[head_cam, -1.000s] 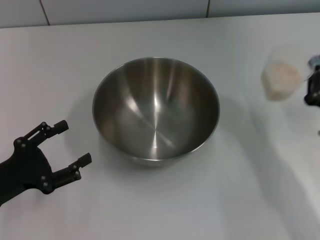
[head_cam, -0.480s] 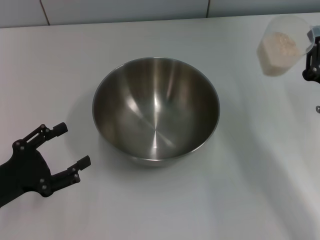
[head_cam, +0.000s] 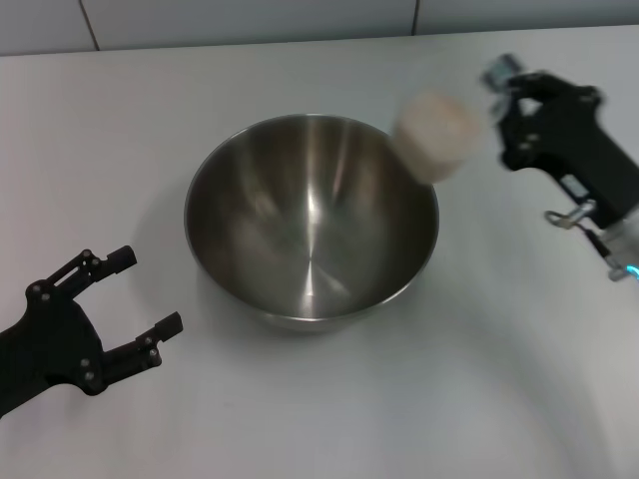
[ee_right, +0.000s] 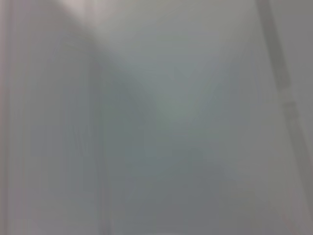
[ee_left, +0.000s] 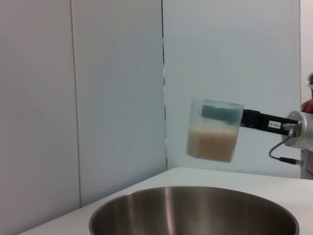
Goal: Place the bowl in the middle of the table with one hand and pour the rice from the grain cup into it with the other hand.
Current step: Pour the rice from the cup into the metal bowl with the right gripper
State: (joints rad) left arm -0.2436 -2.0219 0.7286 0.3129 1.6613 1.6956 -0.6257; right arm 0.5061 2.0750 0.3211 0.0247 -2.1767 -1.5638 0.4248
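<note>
- Head view: the bowl [head_cam: 312, 220] stands on the table [head_cam: 479, 399] about mid-way across, so the placing step looks done; it is empty, so the pour is what is left
- The left gripper [head_cam: 125, 299] rests low beside the bowl, apart from it, its fingers spread and holding nothing
- The right gripper [head_cam: 499, 100] reaches in from the far right, pinching the cup [head_cam: 436, 133], which hangs above the bowl's far right rim; the cup is blurred, so its tilt is hard to read here
- Left wrist view: the cup [ee_left: 214, 129] hangs upright in the air over the bowl's [ee_left: 195, 213] rim, clear of the metal, with the rice [ee_left: 211, 142] filling roughly its lower half and none spilled
- The right arm holds it out level from the side; I judge a tip toward the bowl is the move due
- Right wrist view: only a pale grey blur, perhaps wall or table; nothing of the task can be made out
</note>
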